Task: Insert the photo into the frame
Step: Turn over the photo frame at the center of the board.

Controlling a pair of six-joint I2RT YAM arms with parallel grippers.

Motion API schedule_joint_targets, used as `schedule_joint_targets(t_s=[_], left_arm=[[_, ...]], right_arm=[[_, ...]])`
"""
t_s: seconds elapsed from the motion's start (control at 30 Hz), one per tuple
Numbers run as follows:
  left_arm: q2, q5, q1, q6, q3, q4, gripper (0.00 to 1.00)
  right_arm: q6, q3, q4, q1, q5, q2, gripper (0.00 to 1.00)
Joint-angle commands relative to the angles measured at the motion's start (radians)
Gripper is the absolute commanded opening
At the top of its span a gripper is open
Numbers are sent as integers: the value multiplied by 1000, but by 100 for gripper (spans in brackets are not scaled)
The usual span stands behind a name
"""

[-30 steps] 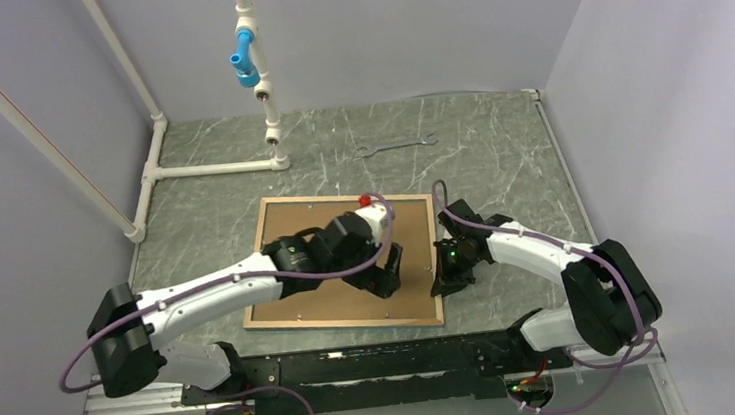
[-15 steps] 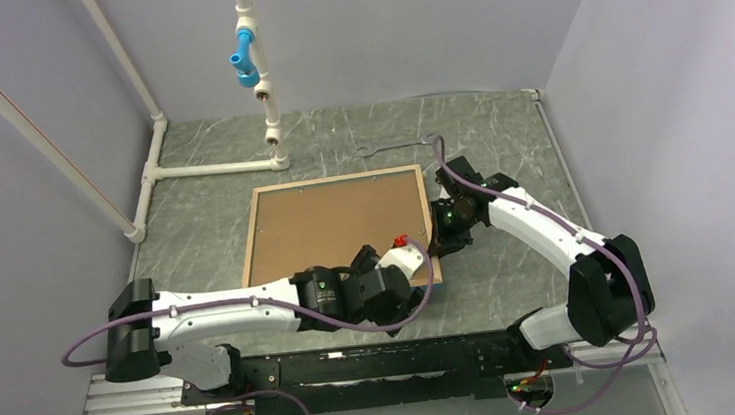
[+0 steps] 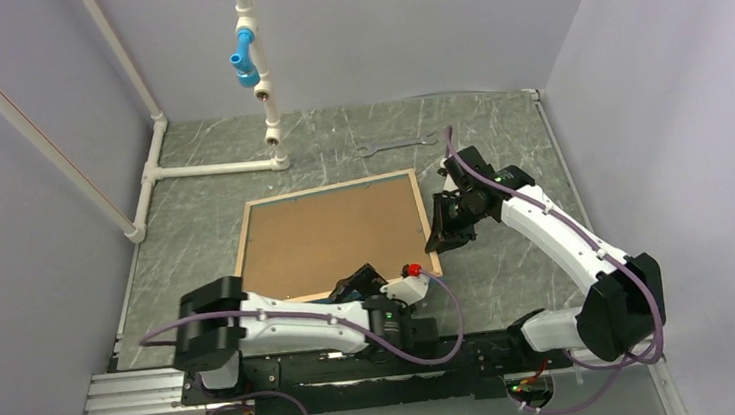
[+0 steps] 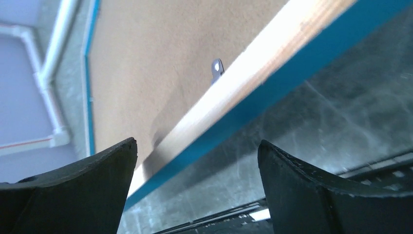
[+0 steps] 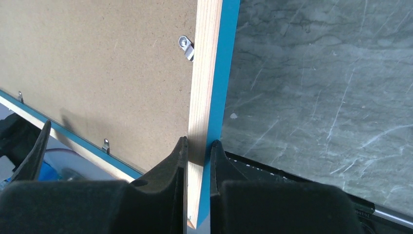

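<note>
Left to right: the left end effector (image 4: 196, 144) sits low at the near edge of the counter (image 3: 498, 136). Its jaws are spread wide with nothing in them, aimed at the near rail of the frame (image 3: 327, 187). My guess is it's parked there to steady or catch that edge, and as far as I can see it isn't touching it. The frame lies face down, tan wood back up, blue showing only along the sides. The brown board (image 3: 331, 236) sits in it, with little metal clips (image 5: 185, 47) along the rails. There's no photo in sight anywhere. If it's in, it's hidden under the board, can't tell. Over on the right, the right end effector (image 5: 197, 144) is pinched nearly closed on the right rail, one finger on the wood and one on the blue side, probably to lift or swing the whole thing. The frame is tilted, its near right side lifted off the counter, likely down to that grip
</note>
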Motion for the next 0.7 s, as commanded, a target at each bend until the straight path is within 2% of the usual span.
schedule_joint_targets(t_s=[0.0,0.17,0.33,0.67], left_arm=[[91,-187,-6,-177,99,-255,94],[76,-205,-5,-145,111,-235,86],[43,-241,0,-191,124,-287,69],[16,-285,10,-223,119,-342,9]], right_arm=[[6,74,27,2,-153,-74,0],[8,53,34,1,-159,-82,0],[4,50,34,1,-159,-98,0],[24,40,61,2,-189,-127,1]])
